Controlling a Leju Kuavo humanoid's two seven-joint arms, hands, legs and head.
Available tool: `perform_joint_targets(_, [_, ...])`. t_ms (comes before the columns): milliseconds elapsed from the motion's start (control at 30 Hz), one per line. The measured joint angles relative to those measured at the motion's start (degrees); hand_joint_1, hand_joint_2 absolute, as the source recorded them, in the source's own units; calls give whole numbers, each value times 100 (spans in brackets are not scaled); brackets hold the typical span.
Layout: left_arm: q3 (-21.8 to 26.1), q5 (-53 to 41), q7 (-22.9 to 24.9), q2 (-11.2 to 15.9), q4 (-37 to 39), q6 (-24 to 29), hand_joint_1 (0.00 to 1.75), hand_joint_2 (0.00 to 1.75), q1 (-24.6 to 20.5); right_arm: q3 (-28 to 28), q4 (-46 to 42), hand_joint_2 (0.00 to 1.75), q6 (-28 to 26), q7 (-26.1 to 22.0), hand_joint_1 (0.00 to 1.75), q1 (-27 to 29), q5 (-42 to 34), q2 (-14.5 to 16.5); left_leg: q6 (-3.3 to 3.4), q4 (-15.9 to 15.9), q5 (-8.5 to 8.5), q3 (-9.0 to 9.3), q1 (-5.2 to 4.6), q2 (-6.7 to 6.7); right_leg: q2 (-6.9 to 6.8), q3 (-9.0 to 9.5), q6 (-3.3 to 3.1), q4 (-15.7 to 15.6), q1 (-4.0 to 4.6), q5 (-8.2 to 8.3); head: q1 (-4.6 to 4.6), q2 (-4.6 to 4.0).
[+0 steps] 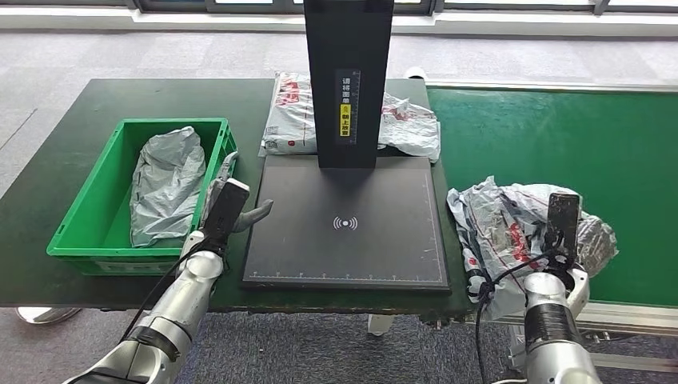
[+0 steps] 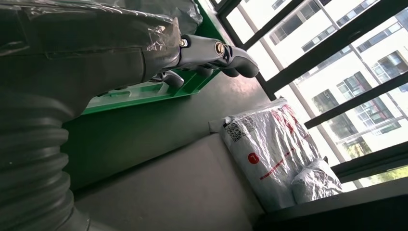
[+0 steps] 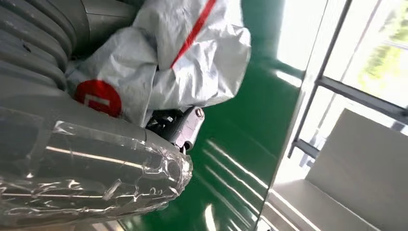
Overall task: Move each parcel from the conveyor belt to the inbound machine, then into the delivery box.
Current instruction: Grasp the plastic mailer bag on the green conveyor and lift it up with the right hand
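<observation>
1. One crumpled parcel (image 1: 512, 228) lies on the conveyor belt (image 1: 608, 152), long axis across it, right hand (image 1: 564, 232) on it; grip unclear.
2. Left hand (image 1: 228, 204) empty, fingers apart, beside the green box (image 1: 88, 232), farther off.

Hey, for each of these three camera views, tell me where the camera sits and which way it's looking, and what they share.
Head view: high on the robot, looking forward and down at the table, scanner plate, green bin and belt; both silver arms rise from below.
Left wrist view: behind the left hand, facing the bin and the white parcel behind the plate.
Right wrist view: behind the right hand, against the crumpled parcel on the belt.
Shared: head and left wrist views both show the bin and white parcel.
</observation>
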Motion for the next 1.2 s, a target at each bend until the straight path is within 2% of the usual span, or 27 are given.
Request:
perform_joint_targets(100, [2,73,-47,4,59,47,0,175,6,-89,-659,175,-5,-594,175,63,-800,225,0,0,0,-1,0,1,2,-1,0,1,-1,0,0,0])
perform_joint_targets(167, [3,105,-66,3,74,91,0,175,31,-108,-1161,175,-10,-777,175,114,-1139,366,0,0,0,-1,-1,1,2,-2,-1,1,-1,-1,0,0])
perform_joint_targets(500, [19,116,-68,-2,16,168,0,175,172,-112,-2898,175,-23,-846,175,328,-1422,802,0,0,0,-3,-2,3,2,-5,-2,1,-2,-1,0,0])
perform_joint_targets(633, [46,161,-58,-11,-196,222,0,175,340,-102,-3812,175,-26,-851,175,337,-1271,1154,0,-1,-1,-3,1,7,6,-6,-2,2,1,-1,0,0])
perform_joint_targets(800, [87,184,-36,-20,-403,240,0,175,468,13,-4348,175,-24,-850,175,253,-933,1514,-1,-2,0,-3,4,3,3,-5,-4,2,3,-3,-1,0])
perform_joint_targets(1067, [127,404,-268,-66,-357,241,0,175,474,190,-4462,175,-17,-849,175,-20,-212,1790,0,0,2,-3,1,2,3,-3,-3,2,0,-1,0,0])
perform_joint_targets(1200, [127,507,-352,-162,-257,239,0,175,377,260,-4164,175,-10,-849,175,-351,149,1866,-2,0,3,-2,1,4,5,-5,-4,2,0,2,-1,0])
